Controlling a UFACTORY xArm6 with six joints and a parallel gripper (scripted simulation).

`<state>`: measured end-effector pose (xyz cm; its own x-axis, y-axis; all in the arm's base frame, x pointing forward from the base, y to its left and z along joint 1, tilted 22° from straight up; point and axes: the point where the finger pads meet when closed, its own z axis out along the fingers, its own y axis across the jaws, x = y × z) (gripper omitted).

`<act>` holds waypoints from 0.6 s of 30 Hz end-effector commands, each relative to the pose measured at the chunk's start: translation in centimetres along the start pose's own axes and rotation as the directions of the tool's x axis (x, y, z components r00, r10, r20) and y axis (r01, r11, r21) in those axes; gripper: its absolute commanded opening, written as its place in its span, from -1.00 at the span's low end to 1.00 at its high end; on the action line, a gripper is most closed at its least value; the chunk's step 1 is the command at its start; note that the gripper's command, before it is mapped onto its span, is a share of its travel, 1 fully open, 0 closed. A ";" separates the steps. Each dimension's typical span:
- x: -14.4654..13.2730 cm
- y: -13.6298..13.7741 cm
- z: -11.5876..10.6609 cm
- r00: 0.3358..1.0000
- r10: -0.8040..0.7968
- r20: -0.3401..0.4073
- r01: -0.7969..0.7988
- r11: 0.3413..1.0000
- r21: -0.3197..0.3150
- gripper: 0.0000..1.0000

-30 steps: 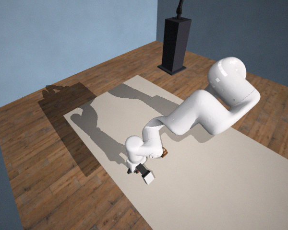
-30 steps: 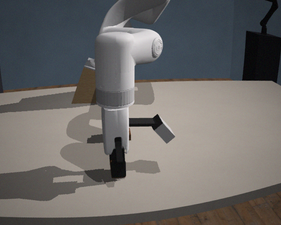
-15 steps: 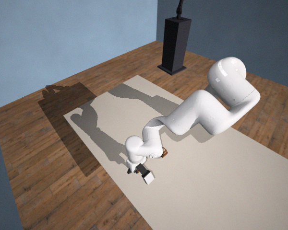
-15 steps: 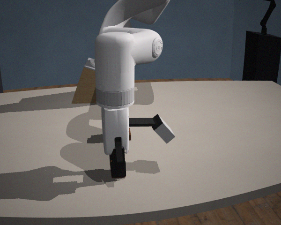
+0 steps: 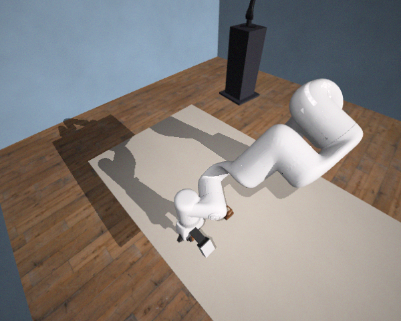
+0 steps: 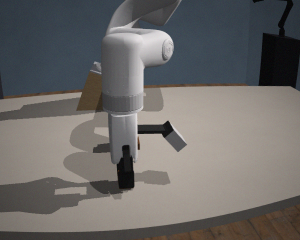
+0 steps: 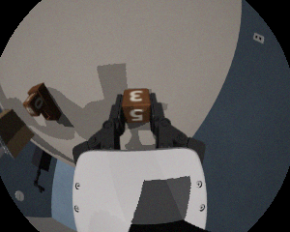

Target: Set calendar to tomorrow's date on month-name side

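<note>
My gripper (image 5: 185, 238) (image 6: 125, 178) (image 7: 136, 101) points down, low over the pale table, its fingers shut on a brown cube (image 7: 136, 105). In the wrist view the cube shows a white 3 on its upper face and a 5 on the face below it, both upside down. I cannot tell whether the cube touches the table. The brown tray (image 7: 51, 105) stands apart, at the left in the wrist view, and partly shows behind the arm in the top view. A second brown cube (image 7: 38, 102) at the tray shows a 0. The month's name is not visible.
A white and black box on a bracket (image 5: 206, 247) (image 6: 178, 140) sticks out from the side of the gripper. A tan slanted block (image 6: 90, 91) (image 7: 12, 132) stands farther back, partly behind the arm. The table's edge (image 6: 145, 231) is at the front of the exterior view.
</note>
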<state>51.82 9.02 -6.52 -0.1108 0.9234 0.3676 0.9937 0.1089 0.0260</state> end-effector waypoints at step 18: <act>0.0 0.2 -9.9 1.000 -0.001 0.001 0.001 1.000 -0.006 -0.43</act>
<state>52.18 5.70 1.89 -0.1118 0.9237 0.3663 0.9937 0.1075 0.0323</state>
